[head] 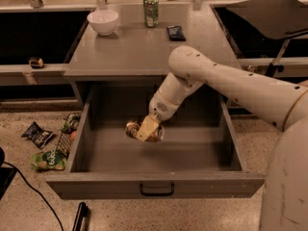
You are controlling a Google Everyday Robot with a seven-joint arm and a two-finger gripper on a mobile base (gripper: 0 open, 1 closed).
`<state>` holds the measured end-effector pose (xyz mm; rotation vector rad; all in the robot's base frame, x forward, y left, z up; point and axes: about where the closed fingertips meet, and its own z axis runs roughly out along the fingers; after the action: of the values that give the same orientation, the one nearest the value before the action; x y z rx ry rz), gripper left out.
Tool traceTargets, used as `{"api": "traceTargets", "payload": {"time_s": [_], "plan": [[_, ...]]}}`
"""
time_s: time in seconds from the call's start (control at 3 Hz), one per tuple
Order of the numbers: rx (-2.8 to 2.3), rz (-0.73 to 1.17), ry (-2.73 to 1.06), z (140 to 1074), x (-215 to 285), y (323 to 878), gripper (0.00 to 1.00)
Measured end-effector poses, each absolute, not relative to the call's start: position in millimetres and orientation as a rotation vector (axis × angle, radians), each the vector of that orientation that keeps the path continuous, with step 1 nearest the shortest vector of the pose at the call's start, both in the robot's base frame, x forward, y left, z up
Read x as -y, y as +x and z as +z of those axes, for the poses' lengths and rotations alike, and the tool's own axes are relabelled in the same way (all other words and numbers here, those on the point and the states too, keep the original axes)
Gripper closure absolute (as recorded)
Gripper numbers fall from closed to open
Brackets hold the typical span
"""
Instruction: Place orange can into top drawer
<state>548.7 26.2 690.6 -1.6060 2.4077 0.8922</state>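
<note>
The top drawer [96, 189] is pulled wide open below the grey counter, with a small black handle [157, 191] on its front panel. My gripper [146, 130] reaches down into the drawer from the right. It is shut on the orange can [133, 129], a shiny orange-bronze can lying on its side between the fingers, low over the drawer floor left of centre. I cannot tell whether the can touches the floor.
On the counter stand a white bowl [103, 21], a green can [151, 10] and a small dark object [176, 32]. Snack bags [47, 159] lie on the floor left of the drawer. A black stick-like object [79, 216] lies by the front left corner.
</note>
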Motion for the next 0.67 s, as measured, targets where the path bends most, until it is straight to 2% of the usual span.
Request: {"api": "traceTargets", "payload": {"time_s": [0.33, 0.67], "plan": [[-2.515, 0.899, -1.570, 659, -19, 545, 1.00], [-2.601, 0.925, -1.529, 636, -12, 542, 0.82]]}}
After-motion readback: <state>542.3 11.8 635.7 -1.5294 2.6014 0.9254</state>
